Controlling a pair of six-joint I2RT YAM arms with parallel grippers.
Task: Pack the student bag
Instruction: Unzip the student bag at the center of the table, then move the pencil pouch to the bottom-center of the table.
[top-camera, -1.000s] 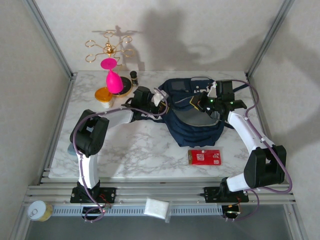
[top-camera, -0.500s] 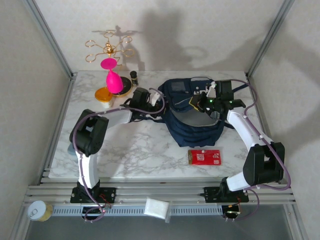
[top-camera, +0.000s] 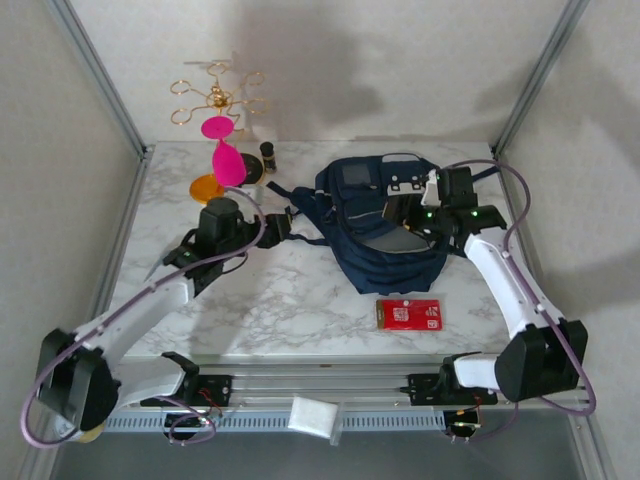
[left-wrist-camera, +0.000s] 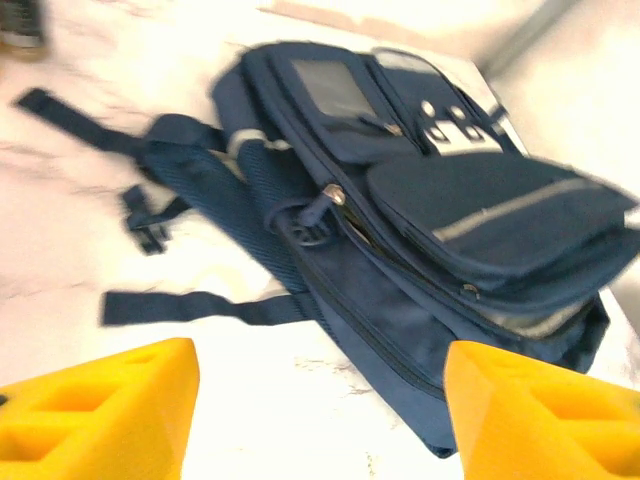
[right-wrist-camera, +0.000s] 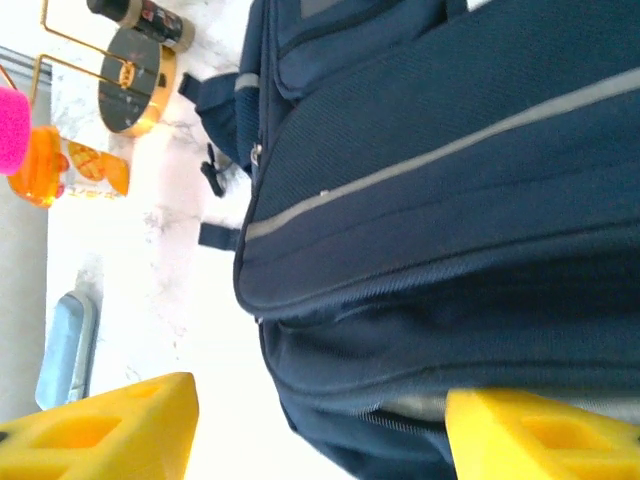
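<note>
We see the student bag lying on the desk, long axis running away from our arm bases, with our right fingers wide and empty over its right side and our left fingers equally wide and empty just off its left edge, so we judge the right arm nearer.

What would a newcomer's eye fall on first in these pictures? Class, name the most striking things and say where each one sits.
The navy-blue student bag draws the eye first, lying on the marble table right of centre with its straps trailing to the left. Next comes the bright pink goblet-shaped object at the far left corner, beside a gold wire rack. The red packet lies just in front of the bag.
</note>
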